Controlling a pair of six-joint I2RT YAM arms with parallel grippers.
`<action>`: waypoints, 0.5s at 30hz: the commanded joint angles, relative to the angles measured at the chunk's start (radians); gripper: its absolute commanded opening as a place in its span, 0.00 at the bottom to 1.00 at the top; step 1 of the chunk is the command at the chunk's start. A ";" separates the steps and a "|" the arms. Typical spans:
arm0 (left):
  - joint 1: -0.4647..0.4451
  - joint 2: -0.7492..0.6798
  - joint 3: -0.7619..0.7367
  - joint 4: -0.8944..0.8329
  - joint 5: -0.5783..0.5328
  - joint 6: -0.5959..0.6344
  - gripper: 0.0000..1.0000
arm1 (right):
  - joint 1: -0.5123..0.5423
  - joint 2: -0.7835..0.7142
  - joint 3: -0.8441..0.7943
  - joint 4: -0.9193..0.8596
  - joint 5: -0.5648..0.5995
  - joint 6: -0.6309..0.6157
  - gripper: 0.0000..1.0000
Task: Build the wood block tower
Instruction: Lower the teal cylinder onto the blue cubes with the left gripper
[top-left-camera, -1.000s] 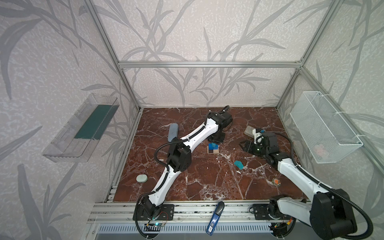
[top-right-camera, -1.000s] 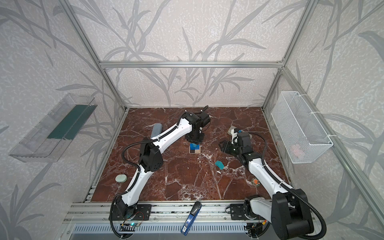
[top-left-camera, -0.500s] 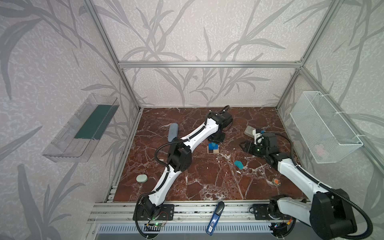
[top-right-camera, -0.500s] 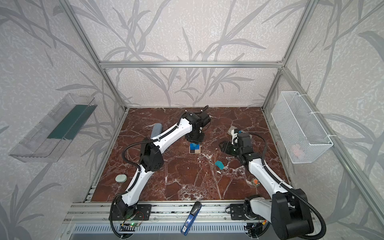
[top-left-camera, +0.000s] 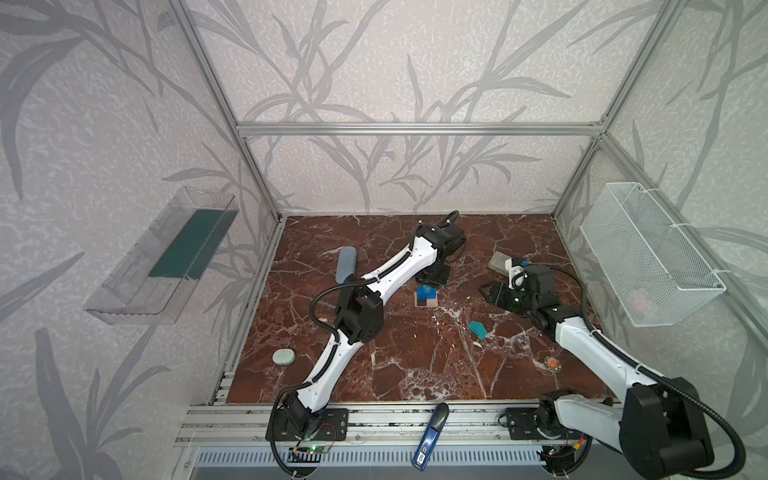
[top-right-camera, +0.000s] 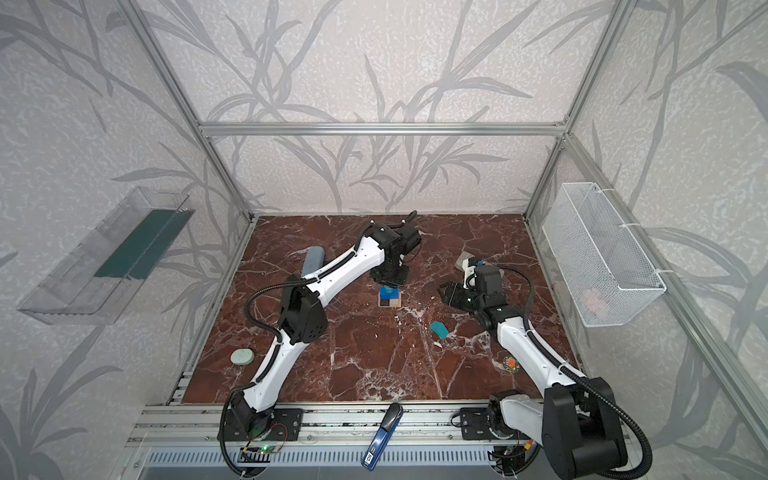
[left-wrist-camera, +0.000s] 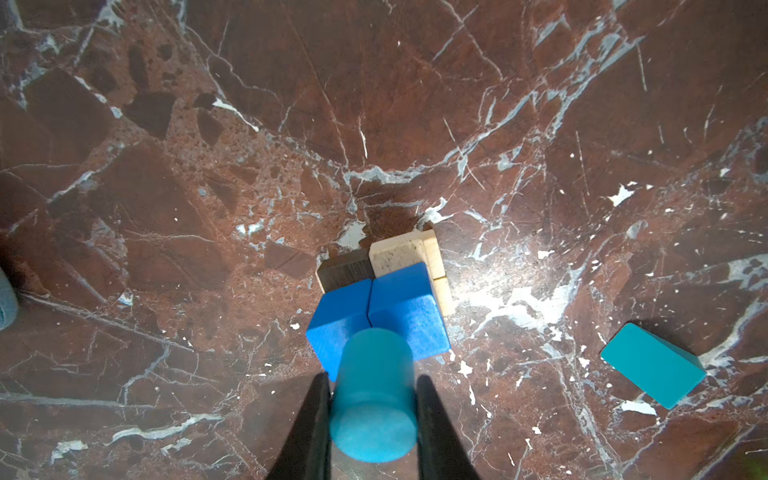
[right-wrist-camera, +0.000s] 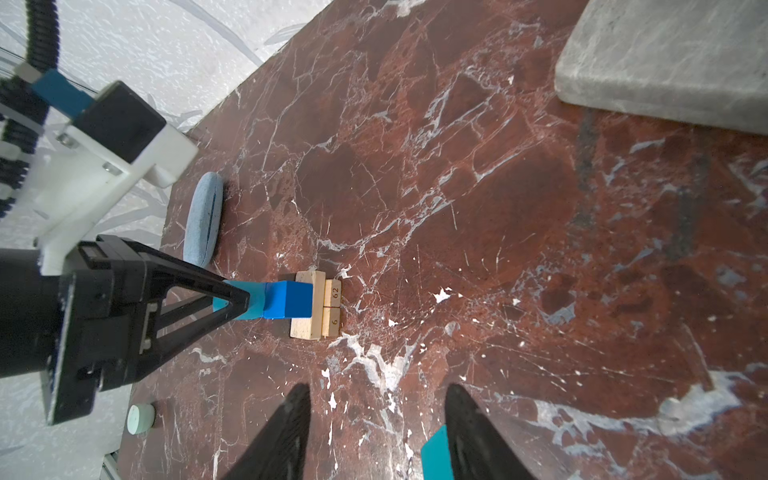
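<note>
The tower (top-left-camera: 426, 297) (top-right-camera: 390, 297) stands mid-floor in both top views: pale bars (left-wrist-camera: 409, 249) and a dark brown bar (left-wrist-camera: 347, 272) form its base, with two blue cubes (left-wrist-camera: 405, 309) side by side on top. My left gripper (left-wrist-camera: 372, 378) is shut on the blue cylinder (left-wrist-camera: 374, 399), held upright right over the cubes. In the right wrist view the cylinder (right-wrist-camera: 249, 300) meets a cube's (right-wrist-camera: 291, 300) top face. My right gripper (right-wrist-camera: 377, 392) (top-left-camera: 489, 291) hangs open and empty to the tower's right. The teal house-shaped piece (top-left-camera: 478, 329) (right-wrist-camera: 434, 457) lies flat below it.
A long grey-blue case (top-left-camera: 346, 264) lies left of the left arm. A grey stone brick (top-left-camera: 498, 261) sits behind the right gripper. A pale green disc (top-left-camera: 284, 356) is at front left and a small orange item (top-left-camera: 552, 364) at front right. A wire basket (top-left-camera: 648, 257) hangs on the right wall.
</note>
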 joint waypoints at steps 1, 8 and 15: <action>-0.002 0.023 0.028 -0.045 -0.026 -0.002 0.18 | -0.006 -0.002 -0.013 0.017 -0.012 -0.001 0.53; 0.000 0.031 0.028 -0.042 -0.023 -0.004 0.18 | -0.007 -0.002 -0.014 0.015 -0.011 -0.003 0.53; 0.001 0.037 0.027 -0.042 -0.026 -0.004 0.18 | -0.007 -0.001 -0.015 0.014 -0.011 -0.003 0.53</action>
